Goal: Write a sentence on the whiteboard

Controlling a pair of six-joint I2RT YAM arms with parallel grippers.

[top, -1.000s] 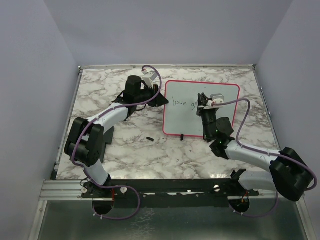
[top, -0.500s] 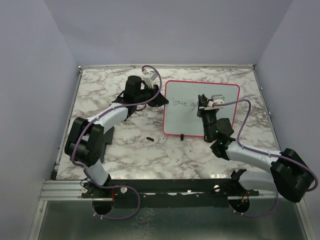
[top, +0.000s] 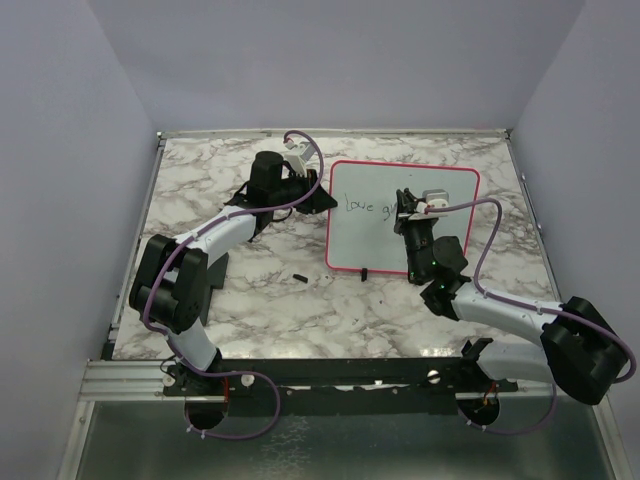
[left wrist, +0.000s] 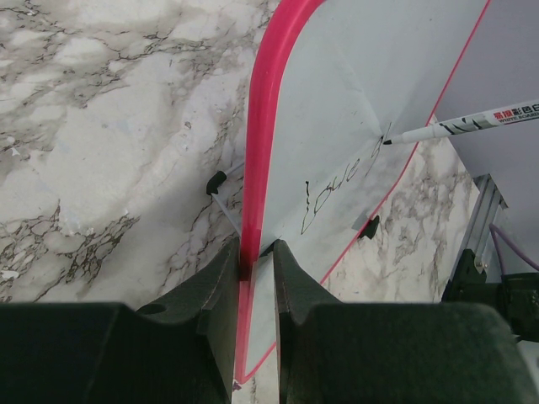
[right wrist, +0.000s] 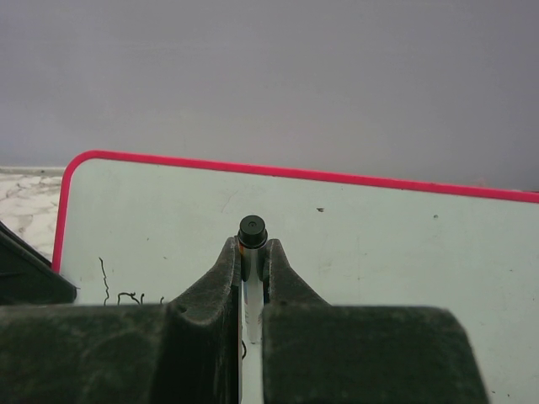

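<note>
Robotics lab test cell: plain lavender-grey partition walls (top: 60, 150) on three sides, marble-pattern tabletop (top: 200, 180), aluminium mounting rail (top: 130, 375) at near edge, purple cabling (top: 303, 138) on arms.

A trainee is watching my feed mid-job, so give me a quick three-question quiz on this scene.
1. True or false: the left gripper is clamped on the whiteboard's pink frame.
2. What does the right gripper hold? A) an eraser B) a marker C) nothing
3. Fill in: the unfinished sentence starts with the word ____.
Key: 1 true; 2 B; 3 love.
</note>
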